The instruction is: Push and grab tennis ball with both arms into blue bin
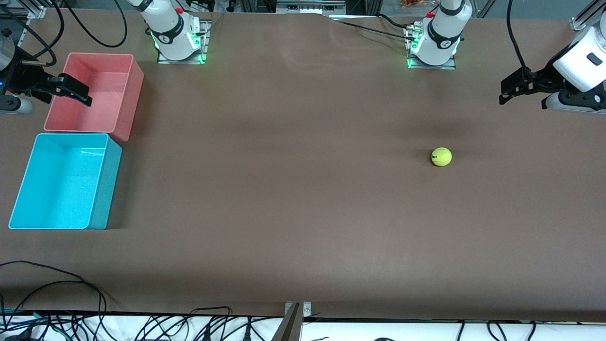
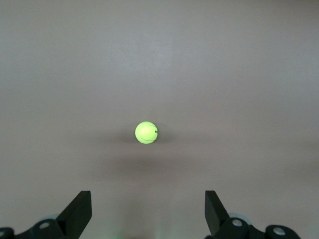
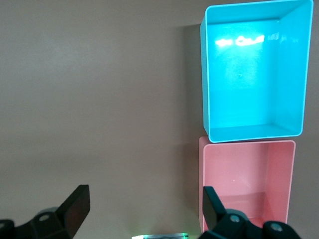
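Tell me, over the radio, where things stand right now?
Left gripper open, up at its end of the table. Right gripper open over the pink bin. Tennis ball loose on the table, blue bin empty. Nothing between them.

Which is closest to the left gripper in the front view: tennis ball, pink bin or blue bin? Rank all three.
From the left gripper, open, up over the left arm's end of the table:
1. Tennis ball, on the table at that same end.
2. Pink bin, at the right arm's end, close to the right gripper.
3. Blue bin, beside the pink bin, nearer the front camera.
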You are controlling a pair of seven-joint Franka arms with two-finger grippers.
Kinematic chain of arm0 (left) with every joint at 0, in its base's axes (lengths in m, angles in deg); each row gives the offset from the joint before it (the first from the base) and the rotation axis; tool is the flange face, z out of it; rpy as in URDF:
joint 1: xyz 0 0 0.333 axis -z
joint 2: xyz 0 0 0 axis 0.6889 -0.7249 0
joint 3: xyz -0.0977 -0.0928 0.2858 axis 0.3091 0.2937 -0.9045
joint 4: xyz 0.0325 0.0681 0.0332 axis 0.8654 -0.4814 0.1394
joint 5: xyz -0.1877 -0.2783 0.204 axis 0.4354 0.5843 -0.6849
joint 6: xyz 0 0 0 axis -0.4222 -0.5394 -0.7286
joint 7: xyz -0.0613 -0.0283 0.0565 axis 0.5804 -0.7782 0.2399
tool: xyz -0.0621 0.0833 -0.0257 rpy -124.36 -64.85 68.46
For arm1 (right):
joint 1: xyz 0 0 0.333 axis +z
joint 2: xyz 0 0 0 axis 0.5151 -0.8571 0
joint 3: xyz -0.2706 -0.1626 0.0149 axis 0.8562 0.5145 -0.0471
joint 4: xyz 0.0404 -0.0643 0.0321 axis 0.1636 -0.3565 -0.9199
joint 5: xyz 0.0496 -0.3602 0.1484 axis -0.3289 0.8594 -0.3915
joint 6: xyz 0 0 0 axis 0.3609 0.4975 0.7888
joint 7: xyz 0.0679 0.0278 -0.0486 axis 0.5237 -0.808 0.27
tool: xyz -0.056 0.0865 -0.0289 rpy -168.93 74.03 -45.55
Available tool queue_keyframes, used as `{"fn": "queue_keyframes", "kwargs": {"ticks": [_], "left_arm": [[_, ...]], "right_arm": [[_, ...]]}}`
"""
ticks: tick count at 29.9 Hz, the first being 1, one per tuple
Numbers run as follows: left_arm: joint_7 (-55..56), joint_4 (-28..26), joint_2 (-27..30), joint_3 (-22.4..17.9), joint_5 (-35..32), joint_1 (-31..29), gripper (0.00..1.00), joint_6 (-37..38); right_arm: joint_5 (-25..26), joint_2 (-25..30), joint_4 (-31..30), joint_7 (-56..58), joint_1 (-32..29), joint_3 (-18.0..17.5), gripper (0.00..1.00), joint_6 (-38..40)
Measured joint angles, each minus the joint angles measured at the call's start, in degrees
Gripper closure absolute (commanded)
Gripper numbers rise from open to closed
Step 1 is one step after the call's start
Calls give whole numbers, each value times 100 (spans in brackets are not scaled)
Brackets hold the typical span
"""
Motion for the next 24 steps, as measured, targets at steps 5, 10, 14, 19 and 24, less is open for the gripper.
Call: {"fn": "queue_keyframes", "kwargs": {"ticks": [5,10,14,19,24], "left_arm": [[-5,57,0,-3,0,-1,0,63],[-5,74,0,-3,0,-1,0,85],[-5,75,0,-4,0,-2,0,85],[-5,112,0,-5,0,-2,0,87],[-5,138,0,-5,0,-2,0,97]], "right_arm": [[0,0,0,0,3,0,0,-1],[0,0,0,0,4,0,0,-25],[0,0,0,2,11,-1,0,-34],[0,0,0,3,20,-3,0,-34],[0,0,0,4,24,-4,0,-31]]}}
